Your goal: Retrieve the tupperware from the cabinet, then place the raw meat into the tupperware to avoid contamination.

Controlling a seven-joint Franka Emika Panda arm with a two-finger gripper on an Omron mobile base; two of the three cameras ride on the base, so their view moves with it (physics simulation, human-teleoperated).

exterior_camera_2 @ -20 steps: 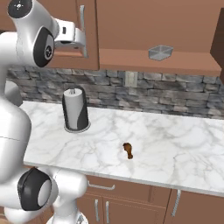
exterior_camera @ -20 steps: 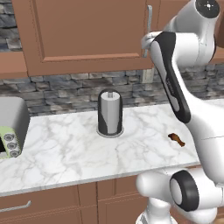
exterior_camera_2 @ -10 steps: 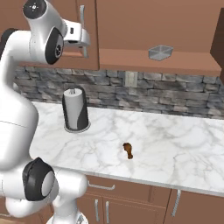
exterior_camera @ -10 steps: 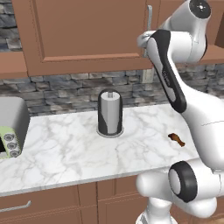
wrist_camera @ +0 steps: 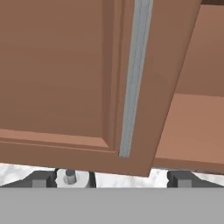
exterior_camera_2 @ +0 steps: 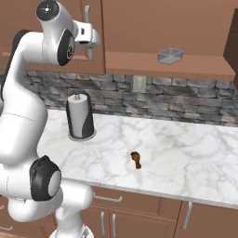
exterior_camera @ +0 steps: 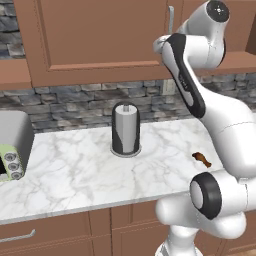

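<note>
Claw (exterior_camera_2: 91,42) is raised at the brown wooden wall cabinet (exterior_camera: 95,40), by the vertical silver bar handle (wrist_camera: 133,78). In the hand view the two dark fingertips (wrist_camera: 43,178) sit far apart at the lower edge, either side of the door's lower corner, nothing between them: released, jaws wide. Whether a finger touches the handle cannot be told; in the left base view the arm's forearm hides most of the claw.

Small shallow grey translucent tupperware (exterior_camera_2: 170,56) rests on the open cabinet shelf (exterior_camera_2: 176,67), well to the right of the claw, its rim fully visible in the right base view. The dark edge of a swung-open door (exterior_camera_2: 231,44) is cut off by the frame at right.

Tiny reddish-brown raw meat chunk (exterior_camera_2: 136,159) lies on the white marble tabletop (exterior_camera_2: 186,153), near the front edge, with bare marble all round. In the left base view it is just beside the robot's body (exterior_camera: 202,158).

Grey paper towel roll on a dark stand (exterior_camera: 125,129) stands upright near the stone backsplash, well apart from the meat. A grey toaster (exterior_camera: 14,145) is cut off at the left edge.
</note>
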